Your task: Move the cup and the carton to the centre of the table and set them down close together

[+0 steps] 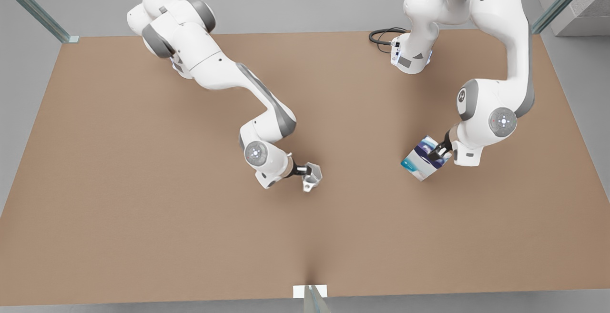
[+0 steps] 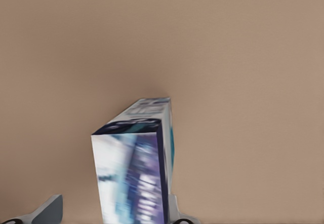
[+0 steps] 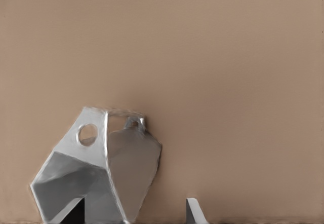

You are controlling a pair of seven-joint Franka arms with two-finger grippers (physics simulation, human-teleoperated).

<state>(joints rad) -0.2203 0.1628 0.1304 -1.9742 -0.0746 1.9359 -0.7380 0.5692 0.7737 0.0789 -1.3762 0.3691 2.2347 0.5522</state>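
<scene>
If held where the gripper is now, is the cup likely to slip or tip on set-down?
Probably stiff: the cup looks metallic and faceted. The right gripper is open around one rim wall; gripped there, the cup may pivot. Its tapered base could tip on the table.

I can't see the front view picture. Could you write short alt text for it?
Two white robot arms reach over a brown table. On the front view's left, the right gripper is open at a small grey cup; on the front view's right, the left gripper is open around a tilted white-and-blue carton, with bare table between them.
</scene>
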